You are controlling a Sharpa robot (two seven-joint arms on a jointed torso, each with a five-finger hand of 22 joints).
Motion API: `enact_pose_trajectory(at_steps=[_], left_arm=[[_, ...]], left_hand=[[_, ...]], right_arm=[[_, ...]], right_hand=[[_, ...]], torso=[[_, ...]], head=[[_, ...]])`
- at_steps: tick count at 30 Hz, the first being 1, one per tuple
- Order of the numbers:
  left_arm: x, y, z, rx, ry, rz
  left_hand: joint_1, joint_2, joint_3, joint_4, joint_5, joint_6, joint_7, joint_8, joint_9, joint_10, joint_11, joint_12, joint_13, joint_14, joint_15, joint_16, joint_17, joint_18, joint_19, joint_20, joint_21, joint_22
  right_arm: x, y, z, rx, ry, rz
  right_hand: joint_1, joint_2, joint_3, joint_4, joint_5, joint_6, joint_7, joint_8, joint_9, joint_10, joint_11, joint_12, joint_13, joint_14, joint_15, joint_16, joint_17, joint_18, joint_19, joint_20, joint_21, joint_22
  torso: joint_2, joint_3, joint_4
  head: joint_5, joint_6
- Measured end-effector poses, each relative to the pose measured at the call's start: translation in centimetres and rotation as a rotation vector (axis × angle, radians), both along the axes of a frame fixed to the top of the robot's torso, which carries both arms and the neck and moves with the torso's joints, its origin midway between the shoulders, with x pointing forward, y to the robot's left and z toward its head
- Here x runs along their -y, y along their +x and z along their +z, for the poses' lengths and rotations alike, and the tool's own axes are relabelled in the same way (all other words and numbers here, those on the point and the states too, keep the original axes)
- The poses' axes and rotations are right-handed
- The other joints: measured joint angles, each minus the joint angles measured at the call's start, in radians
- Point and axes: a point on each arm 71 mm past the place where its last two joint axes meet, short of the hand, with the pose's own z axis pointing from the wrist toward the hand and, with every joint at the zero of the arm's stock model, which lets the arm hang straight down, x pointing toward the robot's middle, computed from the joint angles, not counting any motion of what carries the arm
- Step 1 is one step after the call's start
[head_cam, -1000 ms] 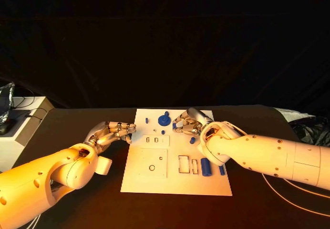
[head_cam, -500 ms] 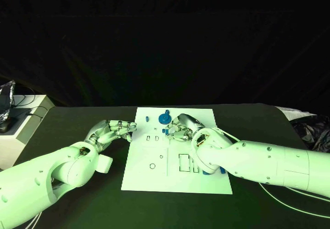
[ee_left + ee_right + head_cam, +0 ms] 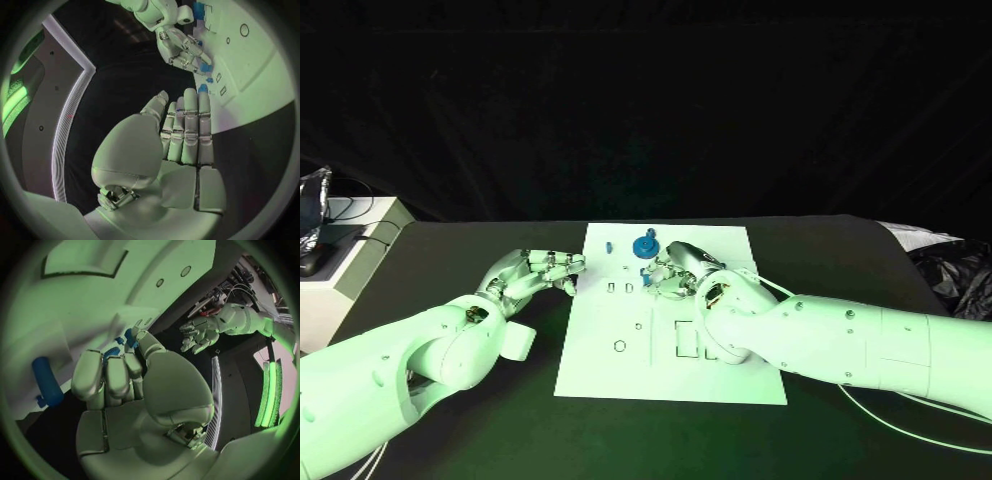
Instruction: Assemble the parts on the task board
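While the right robot hand (image 3: 678,270) pinches a small blue part (image 3: 129,336), the left robot hand (image 3: 538,272) is empty, fingers loosely apart.

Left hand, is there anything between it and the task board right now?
Nothing visible. The left hand sits over bare black table just off the board's left edge, holding nothing, and the task board lies beside it with no object in the gap.

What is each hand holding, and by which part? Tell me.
Left hand holds nothing. Right hand is pinching a small blue part above the task board; where it is gripped cannot be told.
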Motion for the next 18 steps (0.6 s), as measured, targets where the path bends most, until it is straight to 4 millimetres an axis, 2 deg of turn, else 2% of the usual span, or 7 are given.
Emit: enact_pose_trajectory(at_steps=[9, 18], left_arm=[[-0.26, -0.01, 0.01, 0.0, 0.003, 0.004], [-0.19, 0.0, 0.0, 0.0, 0.002, 0.003]], left_hand=[[0.0, 0.0, 0.0, 0.0, 0.0, 0.0, 0.0, 0.0, 0.0, 0.0, 0.0, 0.0, 0.0, 0.0, 0.0, 0.0, 0.0, 0.0, 0.0, 0.0, 0.0, 0.0], [0.0, 0.0, 0.0, 0.0, 0.0, 0.0, 0.0, 0.0, 0.0, 0.0, 0.0, 0.0, 0.0, 0.0, 0.0, 0.0, 0.0, 0.0, 0.0, 0.0, 0.0, 0.0]], right_arm=[[0.19, 0.08, -0.41, -0.005, -0.023, -0.007], [0.18, 0.19, -0.45, 0.003, -0.035, -0.005]], right_hand=[[-0.004, -0.004, -0.003, 0.002, 0.0, 0.0, 0.0, -0.001, 0.001, 0.0, 0.0, 0.0, 0.0, 0.0, 0.0, 0.0, -0.001, 0.0, 0.0, 0.0, 0.0, 0.001], [-0.009, -0.009, -0.008, 0.008, -0.002, 0.003, 0.003, -0.006, 0.001, 0.001, 0.001, -0.005, -0.001, 0.0, 0.0, 0.0, -0.001, 0.0, 0.0, 0.0, 0.0, 0.001]], torso=[[0.001, -0.0018, 0.0035], [0.002, -0.0018, 0.0024]], head=[[-0.005, -0.005], [-0.004, -0.007]])
